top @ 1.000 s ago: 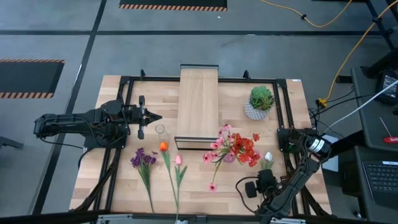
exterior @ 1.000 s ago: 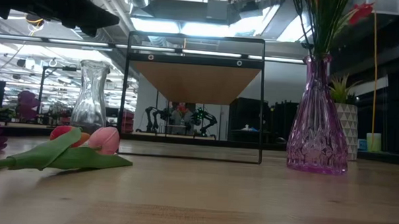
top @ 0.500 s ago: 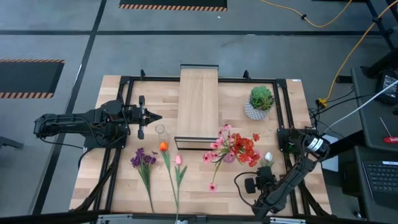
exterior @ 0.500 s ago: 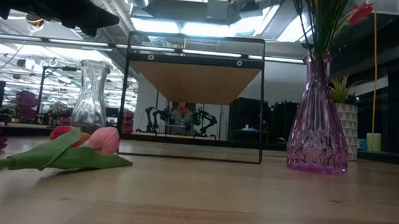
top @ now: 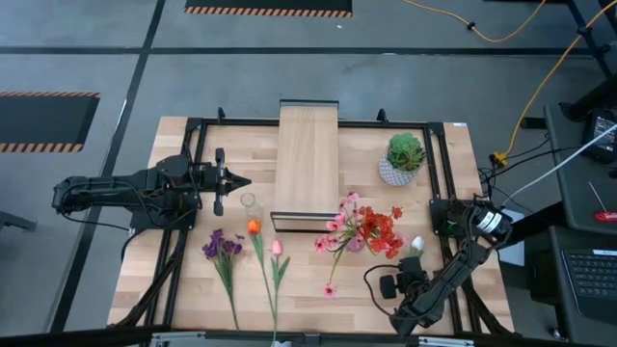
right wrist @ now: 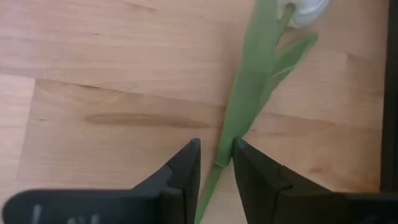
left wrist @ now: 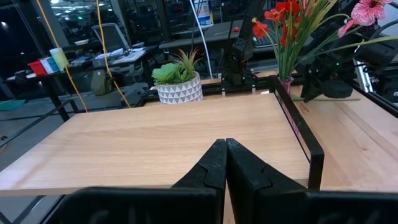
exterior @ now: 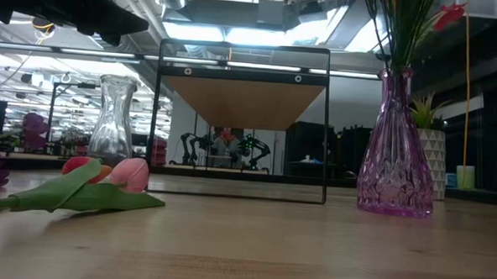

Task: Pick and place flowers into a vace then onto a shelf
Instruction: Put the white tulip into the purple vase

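Green stem (right wrist: 239,118) of the white bud (top: 416,243) sits between the still part-open right gripper (right wrist: 216,163) fingers for lifting; left gripper (left wrist: 225,163) waits shut beside the shelf (top: 308,159).

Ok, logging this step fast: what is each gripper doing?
Left gripper: shut, empty, beside the shelf.
Right gripper: part open around the white flower's stem.
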Tool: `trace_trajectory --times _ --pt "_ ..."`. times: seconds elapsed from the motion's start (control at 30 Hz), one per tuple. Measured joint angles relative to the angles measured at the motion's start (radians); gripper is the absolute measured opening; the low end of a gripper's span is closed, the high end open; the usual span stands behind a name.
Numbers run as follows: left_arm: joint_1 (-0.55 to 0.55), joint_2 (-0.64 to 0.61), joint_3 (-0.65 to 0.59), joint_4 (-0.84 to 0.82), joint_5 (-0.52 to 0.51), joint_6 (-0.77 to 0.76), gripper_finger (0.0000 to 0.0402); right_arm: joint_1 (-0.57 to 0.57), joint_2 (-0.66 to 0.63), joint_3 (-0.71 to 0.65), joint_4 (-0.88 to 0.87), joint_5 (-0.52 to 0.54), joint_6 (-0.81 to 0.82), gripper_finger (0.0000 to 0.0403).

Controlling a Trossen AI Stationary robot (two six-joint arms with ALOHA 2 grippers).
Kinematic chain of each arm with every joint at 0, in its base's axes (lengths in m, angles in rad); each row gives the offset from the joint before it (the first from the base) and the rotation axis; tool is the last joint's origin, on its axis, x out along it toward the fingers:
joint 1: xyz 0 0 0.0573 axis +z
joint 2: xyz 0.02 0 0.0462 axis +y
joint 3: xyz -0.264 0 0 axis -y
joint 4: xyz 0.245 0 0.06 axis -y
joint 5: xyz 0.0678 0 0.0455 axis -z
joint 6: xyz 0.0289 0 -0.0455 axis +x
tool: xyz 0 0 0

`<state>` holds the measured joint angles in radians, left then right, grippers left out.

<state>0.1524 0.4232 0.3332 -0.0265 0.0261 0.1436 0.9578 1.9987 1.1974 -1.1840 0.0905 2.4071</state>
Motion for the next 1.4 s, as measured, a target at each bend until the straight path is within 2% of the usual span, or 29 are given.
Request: trace_trajectory --times 0.2,0.57,0.87,1.27,1.4 --pt "0.000 0.000 0.000 0.000 0.000 0.000 0.0004 0.000 0.004 0.077 -0.086 0.044 -0.003 0.0096" --pt "0.000 0.000 0.000 0.000 0.000 0.000 0.0004 -0.004 0.004 0.083 -0.113 0.012 -0.002 0.0096" --pt "0.000 0.000 0.000 0.000 0.000 0.000 0.0004 -0.012 -0.005 -0.015 0.021 0.019 0.001 0.0096" --pt "0.000 0.000 0.000 0.000 0.000 0.000 0.0004 -0.019 -0.004 -0.035 0.041 0.043 -0.013 0.0096" --pt "0.000 0.000 0.000 0.000 0.000 0.000 0.0004 -0.016 -0.003 -0.035 0.046 0.050 -0.032 0.0079"
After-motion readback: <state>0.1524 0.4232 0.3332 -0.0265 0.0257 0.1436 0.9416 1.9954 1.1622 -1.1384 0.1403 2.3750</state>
